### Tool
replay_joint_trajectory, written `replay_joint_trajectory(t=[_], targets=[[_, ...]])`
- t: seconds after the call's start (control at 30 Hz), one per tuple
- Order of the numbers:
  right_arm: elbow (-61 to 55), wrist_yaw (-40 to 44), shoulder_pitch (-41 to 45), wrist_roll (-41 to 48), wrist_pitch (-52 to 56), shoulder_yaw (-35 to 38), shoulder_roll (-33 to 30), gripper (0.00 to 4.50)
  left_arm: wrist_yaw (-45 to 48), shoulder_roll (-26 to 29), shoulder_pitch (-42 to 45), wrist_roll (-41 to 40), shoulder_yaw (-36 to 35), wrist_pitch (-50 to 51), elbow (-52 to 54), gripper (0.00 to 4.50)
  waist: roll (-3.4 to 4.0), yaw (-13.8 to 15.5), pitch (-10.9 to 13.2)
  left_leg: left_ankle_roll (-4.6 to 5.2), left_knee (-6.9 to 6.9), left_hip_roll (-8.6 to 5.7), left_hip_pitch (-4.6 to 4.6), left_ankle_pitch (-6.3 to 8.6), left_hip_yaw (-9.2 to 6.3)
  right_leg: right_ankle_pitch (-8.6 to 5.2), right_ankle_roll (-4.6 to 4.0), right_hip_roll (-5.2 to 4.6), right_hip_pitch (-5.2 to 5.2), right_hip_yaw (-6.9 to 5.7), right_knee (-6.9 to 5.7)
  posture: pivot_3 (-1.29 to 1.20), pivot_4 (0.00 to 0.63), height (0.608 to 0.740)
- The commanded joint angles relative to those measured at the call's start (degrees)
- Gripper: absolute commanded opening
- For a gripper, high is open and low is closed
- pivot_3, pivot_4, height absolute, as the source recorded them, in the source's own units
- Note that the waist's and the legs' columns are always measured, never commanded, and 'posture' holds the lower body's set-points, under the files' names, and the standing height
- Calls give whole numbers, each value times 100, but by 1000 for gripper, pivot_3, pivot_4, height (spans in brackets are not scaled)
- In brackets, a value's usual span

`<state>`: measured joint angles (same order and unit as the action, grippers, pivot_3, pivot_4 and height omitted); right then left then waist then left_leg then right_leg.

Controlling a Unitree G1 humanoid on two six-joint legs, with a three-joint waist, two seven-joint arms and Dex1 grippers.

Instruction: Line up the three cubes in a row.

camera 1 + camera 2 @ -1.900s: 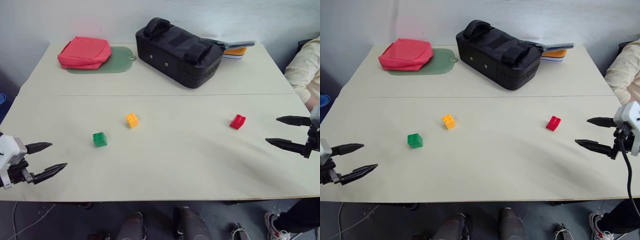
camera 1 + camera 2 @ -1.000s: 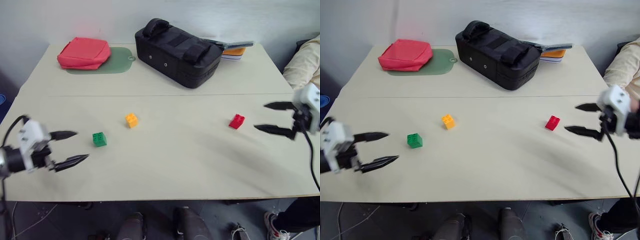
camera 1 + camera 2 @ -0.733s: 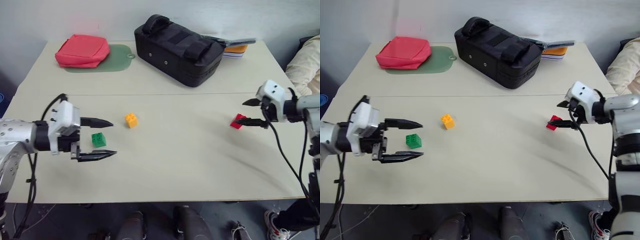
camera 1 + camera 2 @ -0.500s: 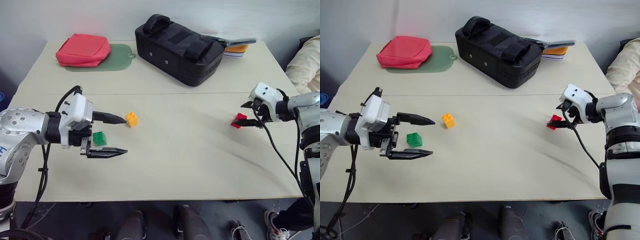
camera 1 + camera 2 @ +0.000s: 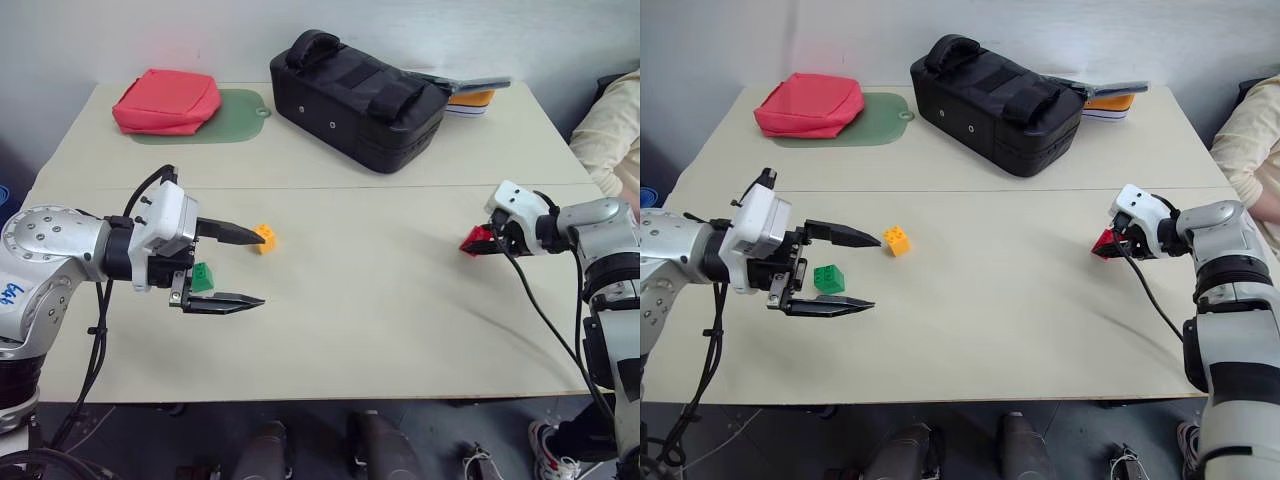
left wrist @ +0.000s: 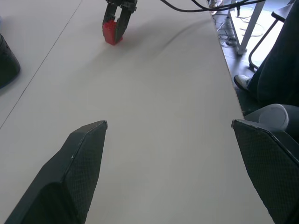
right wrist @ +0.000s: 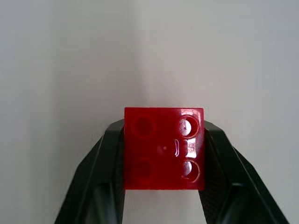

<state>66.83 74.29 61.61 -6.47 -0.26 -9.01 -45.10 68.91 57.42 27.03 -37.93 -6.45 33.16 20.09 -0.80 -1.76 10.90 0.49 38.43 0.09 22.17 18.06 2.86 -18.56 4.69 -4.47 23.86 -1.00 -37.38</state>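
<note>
Three cubes sit apart on the table (image 5: 330,340): my left gripper (image 5: 854,272) hangs spread wide, its fingers empty above the table, and the green cube (image 5: 828,278) lies untouched on the table. Just right of its upper fingertip I see the orange-yellow cube (image 5: 897,240), and far right my right gripper (image 5: 480,244) pinches the red cube (image 7: 163,148) by two opposite sides.

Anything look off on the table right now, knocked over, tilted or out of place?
Nothing stands out. The red cube sits squarely between the right gripper's fingers; the green cube and orange-yellow cube sit upright by the open left gripper.
</note>
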Motion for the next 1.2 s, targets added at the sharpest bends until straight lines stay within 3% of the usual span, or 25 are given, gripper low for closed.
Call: replay_joint_trajectory(t=[0.03, 0.1, 0.2, 0.3, 0.47, 0.67, 1.13, 1.2], targets=[[-976, 1147, -318, 513, 20, 219, -214, 1514, 190, 57, 115, -23, 42, -79, 141, 4500, 0, 5, 0, 0, 1, 0, 0, 0, -1, 0, 0, 1, 0, -1, 0, 0, 150, 740], [-2312, 1696, -890, 1057, 439, 206, -358, 1514, 342, 89, 38, 175, 177, -269, 90, 4500, 0, 15, 0, 1, 2, 0, 1, 0, -1, 0, 0, 1, -1, -2, -1, 0, 150, 740], [-4626, 1815, -1906, 1786, 1341, 198, -607, 1514, 538, 130, -10, 256, 281, -394, 112, 4500, 0, 28, 0, 1, 8, 2, 4, 1, -10, 0, 0, 0, 0, -5, -5, 0, 150, 740], [-6780, 1286, -3044, 1956, 1817, 170, -731, 1514, 727, 137, -15, 216, 416, -400, 305, 4500, 0, 41, 0, -1, 25, 4, 7, 5, -24, 0, 0, 0, -6, -13, -8, 0, 150, 740], [-8536, 630, -4114, 1826, 2404, 84, -905, 1514, 909, 91, -73, 424, 687, -658, 471, 4500, 0, 51, 0, 4, 46, 1, 4, 12, -32, 0, 0, -2, -19, -16, -7, 0, 150, 740], [-9023, 215, -4366, 1855, 2833, 9, -925, 1514, 919, 43, -68, 462, 765, -691, 515, 4500, 0, 56, 0, 12, 53, 1, 2, 17, -35, 0, 0, -4, -25, -16, -4, 0, 150, 740], [-8881, 131, -4414, 1575, 2467, -469, -1011, 1514, 842, -113, 62, 585, 807, -772, 382, 4500, 0, 58, 0, 16, 56, 1, 2, 18, -36, 0, 0, -3, -25, -17, -4, 0, 150, 740], [-8853, 126, -4436, 1531, 2368, -508, -1023, 2246, 825, -136, 63, 612, 806, -778, 368, 4500, 0, 58, 0, 16, 56, 0, 2, 18, -36, 0, 0, -2, -25, -16, -4, 0, 150, 740]])
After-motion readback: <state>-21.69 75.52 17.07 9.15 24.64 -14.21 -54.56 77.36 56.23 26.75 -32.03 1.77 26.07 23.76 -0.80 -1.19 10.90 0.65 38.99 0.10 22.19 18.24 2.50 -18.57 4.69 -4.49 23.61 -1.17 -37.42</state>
